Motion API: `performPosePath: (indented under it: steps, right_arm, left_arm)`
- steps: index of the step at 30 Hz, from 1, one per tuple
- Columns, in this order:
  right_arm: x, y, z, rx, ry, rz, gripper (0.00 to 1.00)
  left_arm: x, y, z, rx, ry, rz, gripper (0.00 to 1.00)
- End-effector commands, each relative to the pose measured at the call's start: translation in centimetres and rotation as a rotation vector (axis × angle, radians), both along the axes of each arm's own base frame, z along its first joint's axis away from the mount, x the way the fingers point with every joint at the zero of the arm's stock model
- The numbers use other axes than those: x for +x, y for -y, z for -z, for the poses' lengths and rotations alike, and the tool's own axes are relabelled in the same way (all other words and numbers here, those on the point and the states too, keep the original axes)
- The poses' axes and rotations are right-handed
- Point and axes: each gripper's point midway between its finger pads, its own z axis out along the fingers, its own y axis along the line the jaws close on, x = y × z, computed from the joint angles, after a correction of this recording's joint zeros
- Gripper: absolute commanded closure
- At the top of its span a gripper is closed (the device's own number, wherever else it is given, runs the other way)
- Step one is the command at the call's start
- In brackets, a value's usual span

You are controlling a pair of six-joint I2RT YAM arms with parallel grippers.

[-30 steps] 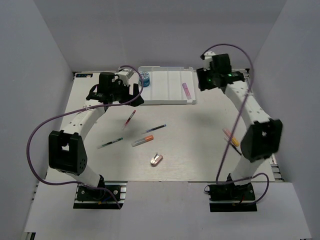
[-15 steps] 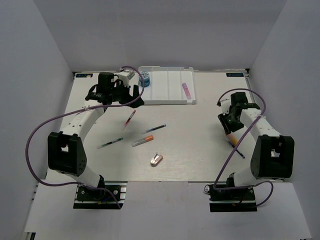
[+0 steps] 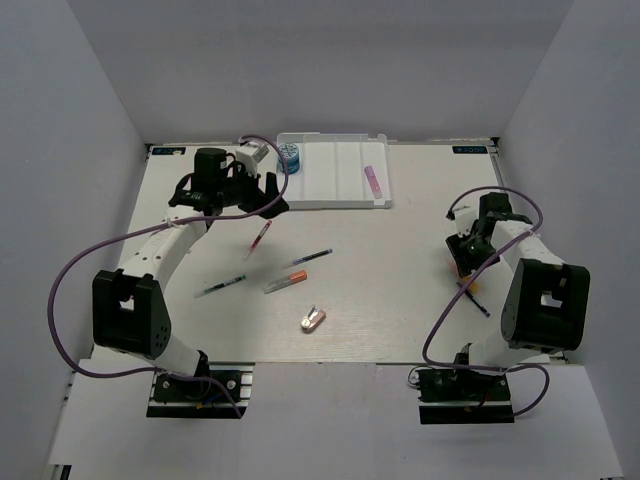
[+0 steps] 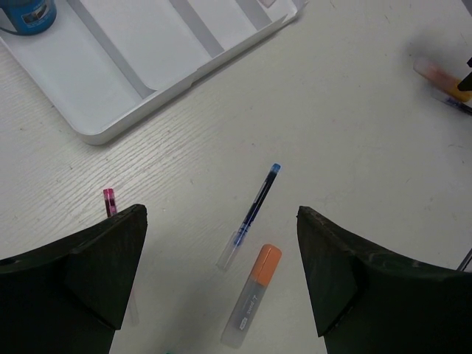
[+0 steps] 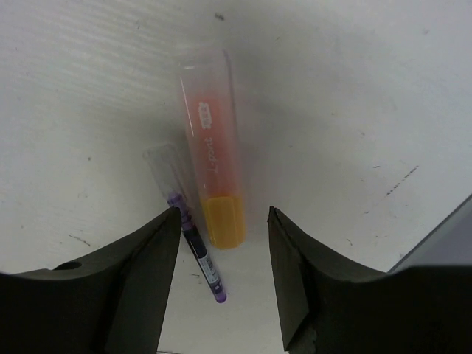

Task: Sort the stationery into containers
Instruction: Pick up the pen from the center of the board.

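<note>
The white tray [image 3: 330, 203] stands at the back, holding a blue roll [image 3: 290, 156] and a lilac marker [image 3: 371, 181]. My left gripper [image 3: 255, 196] hovers open just in front of the tray [image 4: 147, 66], above a blue pen [image 4: 254, 214] and an orange-capped marker [image 4: 253, 295]. A red pen [image 3: 259, 239], a green pen [image 3: 222, 287] and a pinkish eraser [image 3: 312, 320] lie nearby. My right gripper [image 5: 223, 215] is low and open, its jaws either side of the yellow cap of an orange marker [image 5: 214, 162]. A purple pen [image 5: 199, 254] lies beside it.
The blue roll [image 4: 29, 13] sits in the tray's end compartment. Purple cables loop from both arms. Grey walls enclose the table on three sides. The right-hand marker lies close to the table's right edge [image 3: 505, 230].
My right arm has swung from the tray's far right corner back to the right side of the table and down over the orange marker. The left arm has barely shifted.
</note>
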Motion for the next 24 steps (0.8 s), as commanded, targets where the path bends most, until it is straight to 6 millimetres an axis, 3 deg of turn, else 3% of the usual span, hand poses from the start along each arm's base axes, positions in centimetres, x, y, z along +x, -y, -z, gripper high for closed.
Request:
performPosePath:
  steps: [1,7,15,24]
  right_arm:
    - [-0.5,-0.4,0.0,0.046,0.013,-0.064,0.43]
    - [-1.1,-0.2,0.3,0.062,0.01,-0.07,0.4]
    - [-0.8,1.4,1.1,0.038,0.018,-0.045,0.53]
    - [-1.9,2.0,2.3,0.057,-0.01,-0.064,0.53]
  left_arm:
    - [-0.4,0.6,-1.5,-0.029,0.041,0.031,0.08]
    - [-0.2,1.2,-1.4,-0.035,0.043,0.041,0.09]
    - [0.1,1.3,-1.4,-0.042,0.04,0.042,0.09]
    - [0.4,1.3,-1.0,-0.039,0.035,0.039,0.1]
